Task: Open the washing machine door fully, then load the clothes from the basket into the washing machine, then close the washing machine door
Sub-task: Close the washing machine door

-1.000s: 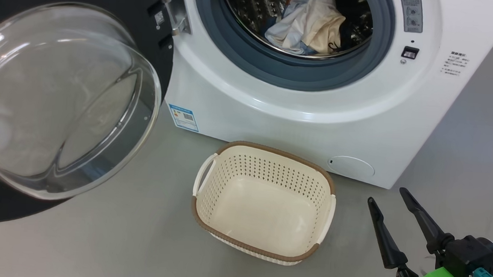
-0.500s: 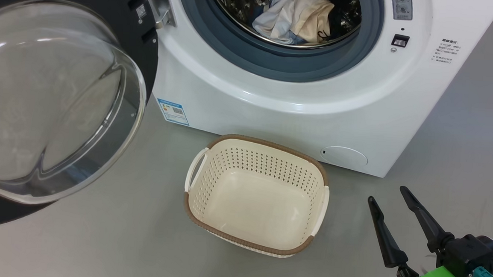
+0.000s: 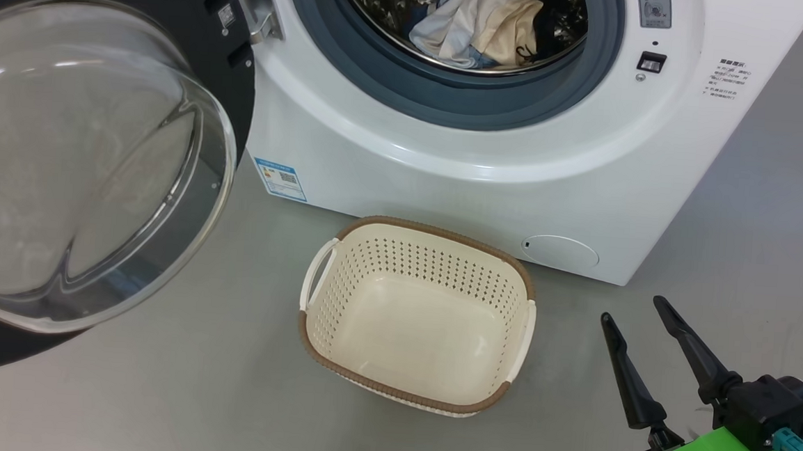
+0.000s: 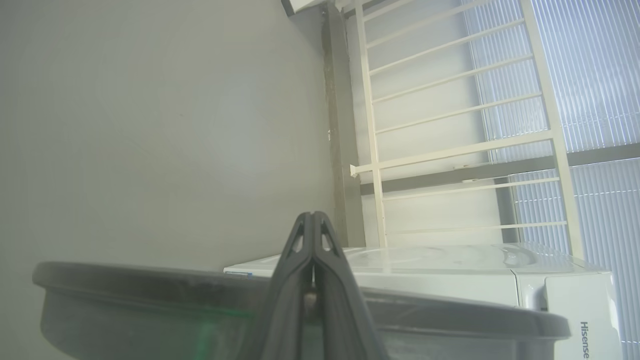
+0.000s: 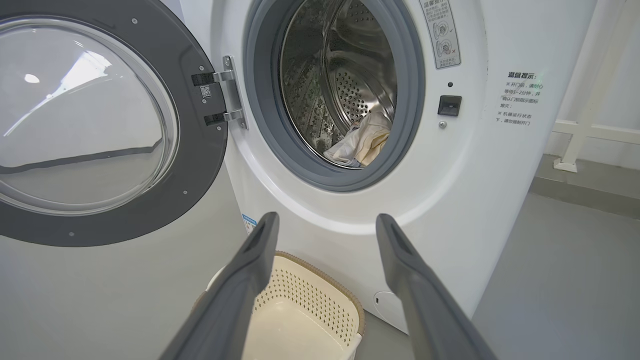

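Note:
The washing machine (image 3: pixel 460 180) stands at the top of the head view, its drum exposed. The washing machine door (image 3: pixel 84 164) hangs swung wide to the left on its metal hinge. The clothes (image 3: pixel 484 21), cream-white and light blue, lie inside the drum and show again in the right wrist view (image 5: pixel 360 145). The basket (image 3: pixel 436 229) sits empty on the floor in front of the machine. My right gripper (image 3: pixel 632 309) is open and empty to the right of the basket, pointing at the machine (image 5: pixel 327 220). My left gripper (image 4: pixel 311 216) is shut and empty, just beyond the door's dark rim (image 4: pixel 150 285).
Grey floor surrounds the machine and basket, with open room at the right. A round white flap (image 3: pixel 559 251) and a blue label (image 3: pixel 280 178) sit low on the machine's front. A white railing (image 4: pixel 450 150) stands behind the machine before window blinds.
The head camera has shifted, so the whole picture has slid up and to the left. Door, basket and clothes keep their places, and the right gripper stays open.

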You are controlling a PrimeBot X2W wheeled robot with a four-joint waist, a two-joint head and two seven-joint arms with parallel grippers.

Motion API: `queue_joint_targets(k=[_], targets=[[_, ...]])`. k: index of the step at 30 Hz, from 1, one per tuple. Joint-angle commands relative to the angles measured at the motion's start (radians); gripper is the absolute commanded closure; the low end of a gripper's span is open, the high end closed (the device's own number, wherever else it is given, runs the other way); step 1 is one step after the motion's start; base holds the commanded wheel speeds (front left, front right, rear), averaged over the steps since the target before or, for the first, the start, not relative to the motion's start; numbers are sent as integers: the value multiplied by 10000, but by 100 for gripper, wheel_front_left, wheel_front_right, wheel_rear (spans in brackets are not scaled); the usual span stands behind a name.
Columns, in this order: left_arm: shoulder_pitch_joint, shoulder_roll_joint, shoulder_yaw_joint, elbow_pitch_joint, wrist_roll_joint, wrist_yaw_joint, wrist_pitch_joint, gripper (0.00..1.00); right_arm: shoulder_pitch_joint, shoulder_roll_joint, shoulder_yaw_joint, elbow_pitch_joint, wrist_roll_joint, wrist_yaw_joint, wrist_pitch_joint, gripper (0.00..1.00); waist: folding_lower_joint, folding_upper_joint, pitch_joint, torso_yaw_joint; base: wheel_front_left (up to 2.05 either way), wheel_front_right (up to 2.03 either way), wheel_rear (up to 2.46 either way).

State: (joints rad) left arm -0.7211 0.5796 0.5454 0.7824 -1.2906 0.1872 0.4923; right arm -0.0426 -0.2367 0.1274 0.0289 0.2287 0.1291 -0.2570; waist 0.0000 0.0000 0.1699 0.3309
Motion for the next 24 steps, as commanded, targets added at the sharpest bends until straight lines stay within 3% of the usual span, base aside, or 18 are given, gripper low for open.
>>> queue_joint_targets(k=[1,24], targets=[[52,722,40,-272,70,-86,178,100,-226,-131,261,-232,-121,16,-48,0,0,0,-2,-3,0,0,0],[606,720,44,-766,-220,-174,1143,100,-174,-356,391,-182,-90,16,-48,0,0,0,-207,-3,0,0,0]])
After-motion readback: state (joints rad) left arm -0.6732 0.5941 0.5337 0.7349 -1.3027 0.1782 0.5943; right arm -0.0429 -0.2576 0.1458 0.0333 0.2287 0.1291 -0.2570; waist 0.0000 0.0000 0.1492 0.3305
